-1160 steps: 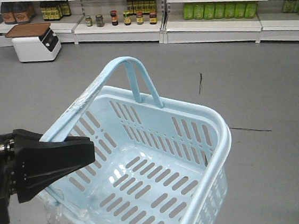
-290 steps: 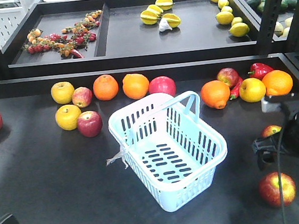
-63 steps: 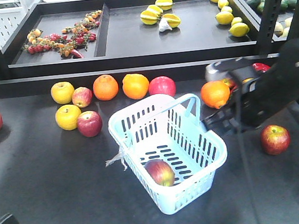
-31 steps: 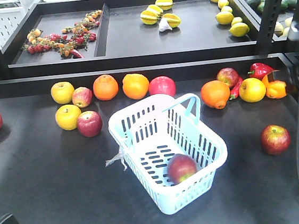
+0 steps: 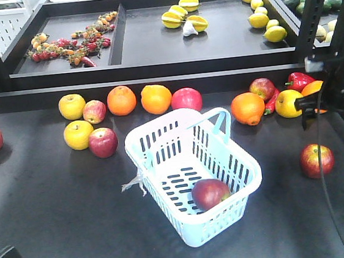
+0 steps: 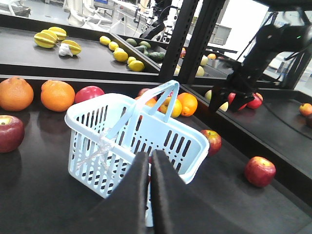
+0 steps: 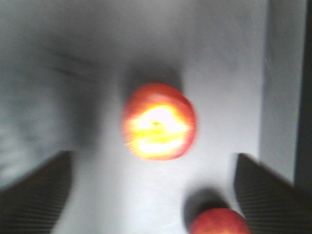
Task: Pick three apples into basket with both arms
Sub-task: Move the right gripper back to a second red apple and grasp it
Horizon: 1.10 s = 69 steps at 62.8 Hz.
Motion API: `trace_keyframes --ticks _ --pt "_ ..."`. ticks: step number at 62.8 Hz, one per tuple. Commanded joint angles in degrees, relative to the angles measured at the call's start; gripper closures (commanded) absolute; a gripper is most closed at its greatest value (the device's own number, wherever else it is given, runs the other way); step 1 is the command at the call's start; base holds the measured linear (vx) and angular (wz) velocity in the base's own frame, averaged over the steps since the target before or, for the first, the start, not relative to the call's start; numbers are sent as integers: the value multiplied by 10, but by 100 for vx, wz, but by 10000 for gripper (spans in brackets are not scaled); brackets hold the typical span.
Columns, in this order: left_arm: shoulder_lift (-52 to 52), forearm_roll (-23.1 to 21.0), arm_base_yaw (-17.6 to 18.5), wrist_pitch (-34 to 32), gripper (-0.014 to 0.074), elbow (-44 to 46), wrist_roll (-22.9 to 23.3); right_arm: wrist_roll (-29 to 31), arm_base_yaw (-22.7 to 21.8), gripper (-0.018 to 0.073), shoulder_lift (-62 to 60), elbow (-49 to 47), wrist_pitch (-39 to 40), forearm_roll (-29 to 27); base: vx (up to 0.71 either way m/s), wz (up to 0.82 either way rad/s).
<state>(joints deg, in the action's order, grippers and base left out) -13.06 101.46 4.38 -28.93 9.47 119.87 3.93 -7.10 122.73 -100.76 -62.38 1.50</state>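
The left hand (image 6: 149, 163) sits low at the near left of the counter (image 5: 59, 227), its 2 fingers pressed together on nothing, aimed at the basket (image 5: 250, 169). Ahead of it a dark red apple (image 5: 102, 142) lies free on the counter, just beside a yellow apple (image 5: 78, 134), so fingers would best come in from its open near side. The basket stands mid-counter. It is thin, light plastic and would likely skid if bumped. A stowed apple (image 5: 211, 192) rests inside near its right wall, so 2 more are wanted. Right of the basket a streaked apple (image 5: 317, 160) lies alone with room all round. The right hand (image 7: 151, 157) hangs above an apple, jaws spread wide and empty. That wrist view is blurred, but this is probably the streaked one. An apple is firm, weighty for its size, smooth and apt to roll, and it bruises if dropped. Take it across its widest part, fingers either side of the stem, and lower it in.
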Motion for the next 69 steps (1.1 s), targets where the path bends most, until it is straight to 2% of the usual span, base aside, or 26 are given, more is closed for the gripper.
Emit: trace_keyframes --ticks 1,18,50,60,69 --pt "-6 0 1 18 604 14 2 -7 -3 -167 -5 -44 -5 16 0 0" --pt "-6 0 1 18 604 14 2 -19 -3 -132 68 -103 -29 16 0 0" --pt "-6 0 1 18 604 14 2 -32 -3 -83 152 -103 -28 18 0 0" --pt "-6 0 1 18 604 14 2 -33 -3 53 149 -103 -31 18 0 0" --pt "-6 0 1 18 604 14 2 -14 -3 270 135 -103 -35 -1 0 0"
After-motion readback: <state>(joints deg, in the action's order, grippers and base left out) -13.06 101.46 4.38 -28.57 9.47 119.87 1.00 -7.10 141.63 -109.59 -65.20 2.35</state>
